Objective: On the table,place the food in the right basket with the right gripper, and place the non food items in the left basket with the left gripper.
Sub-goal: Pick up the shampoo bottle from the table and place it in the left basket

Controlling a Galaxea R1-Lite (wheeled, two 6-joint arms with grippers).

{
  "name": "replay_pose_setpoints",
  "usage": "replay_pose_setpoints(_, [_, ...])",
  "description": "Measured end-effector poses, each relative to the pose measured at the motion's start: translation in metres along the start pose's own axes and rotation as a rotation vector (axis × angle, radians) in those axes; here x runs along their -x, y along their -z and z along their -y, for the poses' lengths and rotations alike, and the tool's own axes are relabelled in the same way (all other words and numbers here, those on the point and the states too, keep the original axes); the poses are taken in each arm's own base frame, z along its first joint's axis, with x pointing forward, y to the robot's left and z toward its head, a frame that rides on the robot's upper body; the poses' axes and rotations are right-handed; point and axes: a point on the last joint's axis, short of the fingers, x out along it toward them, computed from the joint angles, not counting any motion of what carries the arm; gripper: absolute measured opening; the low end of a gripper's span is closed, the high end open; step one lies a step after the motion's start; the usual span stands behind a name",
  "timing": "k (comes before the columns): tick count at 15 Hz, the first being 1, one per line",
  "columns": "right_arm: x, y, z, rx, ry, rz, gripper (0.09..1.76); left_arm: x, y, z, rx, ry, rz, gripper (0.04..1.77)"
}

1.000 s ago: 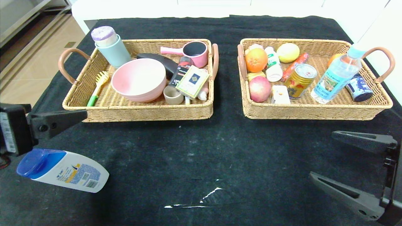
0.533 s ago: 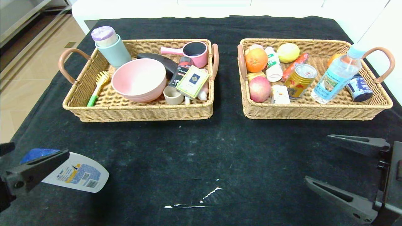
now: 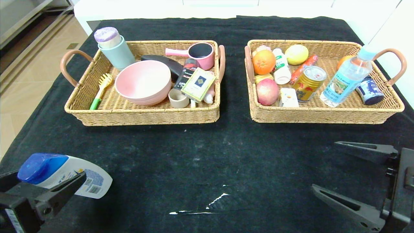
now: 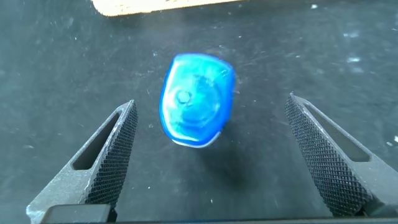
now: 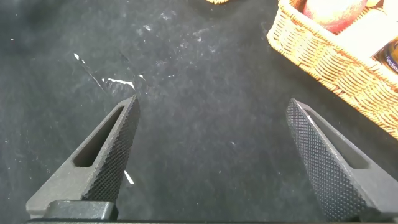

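Left gripper (image 4: 208, 155): fingers spread wide, holding nothing; it sits at the near left corner of the table, with the bottle's blue cap lined up between the two fingers but touching neither.
Shampoo bottle (image 3: 66, 174): white with a blue cap, lying on its side on the black cloth at the near left, well apart from both baskets; one dark finger crosses in front of its label in the head view.
Right gripper (image 5: 211, 155): fingers wide apart and empty, parked over bare cloth at the near right, in front of the right basket.
Left basket (image 3: 145, 116): holds the pink bowl (image 3: 143, 82), the flat cream box (image 3: 198, 84), a pale blue cup, a small pink pot, a small beige cup and a brush with a green handle.
Right basket (image 3: 323, 115): holds the red-pink fruit (image 3: 267, 92), the gold can (image 3: 309, 83), the small white packet (image 3: 288, 97), an orange, a lemon and a clear water bottle.
Table (image 3: 207, 155): black cloth, scuffed, with a pale streak near the front middle.
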Motion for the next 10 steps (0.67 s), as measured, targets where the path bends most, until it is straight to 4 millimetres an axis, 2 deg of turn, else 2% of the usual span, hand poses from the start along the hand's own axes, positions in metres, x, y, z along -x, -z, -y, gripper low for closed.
replay_pose_setpoints(4, [0.0, 0.0, 0.0, 0.0, 0.002, 0.002, 1.71, -0.014, 0.008, 0.003, 0.0, -0.019, -0.025, 1.72])
replay_pose_setpoints(10, [0.002, -0.001, 0.0, 0.001, 0.004, 0.005, 1.71, -0.036, 0.005, 0.002, 0.029, -0.028, -0.031, 1.72])
